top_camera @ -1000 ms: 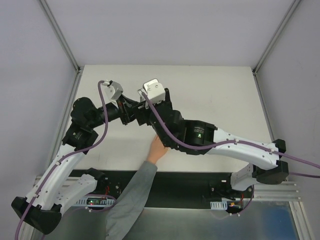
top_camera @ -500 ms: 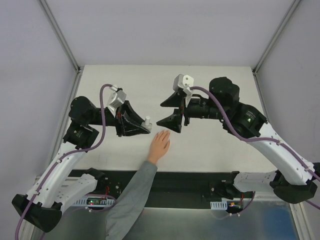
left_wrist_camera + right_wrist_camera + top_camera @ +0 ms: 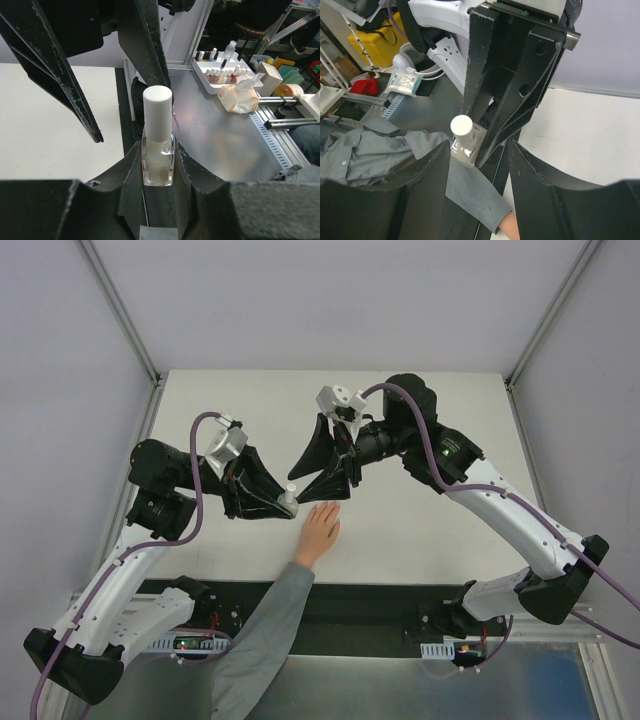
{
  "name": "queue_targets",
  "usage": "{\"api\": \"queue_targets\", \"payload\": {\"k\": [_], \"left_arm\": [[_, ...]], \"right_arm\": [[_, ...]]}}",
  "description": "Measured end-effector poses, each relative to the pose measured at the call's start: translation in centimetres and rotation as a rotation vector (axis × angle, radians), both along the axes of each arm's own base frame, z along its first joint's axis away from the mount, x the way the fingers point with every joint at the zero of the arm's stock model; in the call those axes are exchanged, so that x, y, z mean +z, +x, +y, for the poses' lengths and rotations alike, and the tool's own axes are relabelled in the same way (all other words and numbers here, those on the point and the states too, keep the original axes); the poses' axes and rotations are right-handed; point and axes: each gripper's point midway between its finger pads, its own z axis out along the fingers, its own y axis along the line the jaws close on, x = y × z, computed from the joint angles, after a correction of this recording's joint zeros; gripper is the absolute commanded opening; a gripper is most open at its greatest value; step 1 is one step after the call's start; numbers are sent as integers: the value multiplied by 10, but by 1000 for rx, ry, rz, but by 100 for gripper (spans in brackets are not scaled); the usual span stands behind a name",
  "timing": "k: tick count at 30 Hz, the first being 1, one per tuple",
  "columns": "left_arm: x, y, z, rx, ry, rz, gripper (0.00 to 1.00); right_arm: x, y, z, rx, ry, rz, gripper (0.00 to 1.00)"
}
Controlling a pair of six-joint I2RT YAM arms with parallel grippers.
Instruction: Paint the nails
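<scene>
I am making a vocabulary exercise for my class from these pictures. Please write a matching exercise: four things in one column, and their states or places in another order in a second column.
Column A
1. left claw
2. right claw
3. small translucent glass bottle with a white cap
4. pale peach hand with a grey sleeve

Column B
a. open, fingers spread, close to the cap
b. lies flat on the white table
c. shut on the bottle
d. gripped by its body, cap left free

Pairs: 1-c, 2-a, 3-d, 4-b
</scene>
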Motion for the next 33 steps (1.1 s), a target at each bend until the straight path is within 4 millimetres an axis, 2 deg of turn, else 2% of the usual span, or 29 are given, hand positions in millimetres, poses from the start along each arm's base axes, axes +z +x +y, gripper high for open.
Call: {"api": "queue_targets", "payload": {"k": [7,14,20,21,23,24,29,33], "left_arm": [[-1,-1,0,-14,5,2,0],[-1,0,0,-15,6,7,0],[0,-1,0,-18,4,4,0],[0,-1,0,-17,4,4,0],[1,0,0,-12,2,4,0],[0,0,0,-10,4,11,0],[4,12,-4,69,12,51,0],[8,33,-7,211,1,28,0]], "right_arm": [[16,-9,0,69,57,4,52],[13,-10,7,102,55,23,48],[6,-11,14,119,38,46,29],[7,-12,14,125,39,46,21],[8,-14,14,138,44,43,13],[8,-14,14,139,50,33,3],[9,-6,14,92,59,3,0],[13,12,12,-75,74,-46,0]]}}
